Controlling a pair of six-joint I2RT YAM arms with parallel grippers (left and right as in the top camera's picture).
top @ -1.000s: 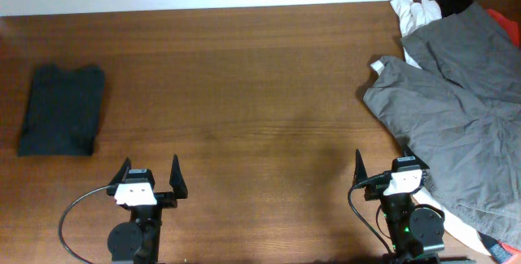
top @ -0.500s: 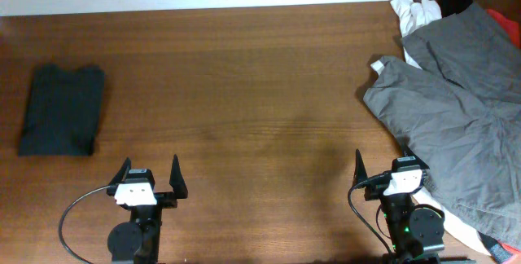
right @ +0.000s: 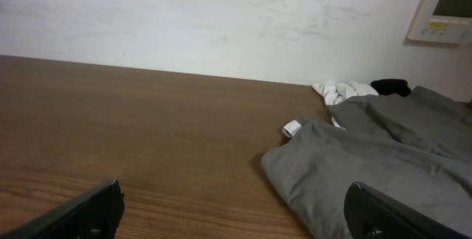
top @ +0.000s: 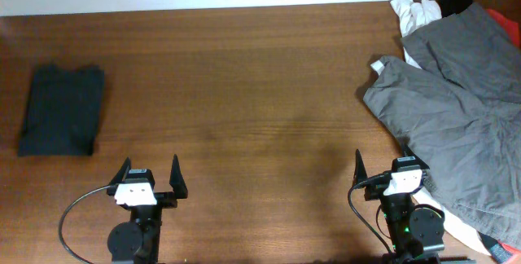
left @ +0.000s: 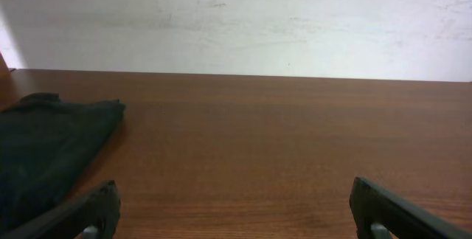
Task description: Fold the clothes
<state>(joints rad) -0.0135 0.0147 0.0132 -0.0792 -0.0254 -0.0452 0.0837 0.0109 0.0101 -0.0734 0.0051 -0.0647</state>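
A heap of unfolded clothes lies at the table's right: a large grey garment (top: 456, 117) on top, with white (top: 411, 11), black (top: 454, 0) and red pieces at the far right edge. The grey garment also shows in the right wrist view (right: 369, 172). A dark folded garment (top: 61, 109) lies at the far left, also in the left wrist view (left: 44, 150). My left gripper (top: 150, 178) is open and empty near the front edge. My right gripper (top: 383, 170) is open and empty, its right finger beside the grey garment's edge.
The wooden table (top: 244, 85) runs to a white wall (left: 236, 18) at the back. A wall panel (right: 446, 10) hangs at the upper right in the right wrist view. A cable loops by the left arm's base (top: 69, 215).
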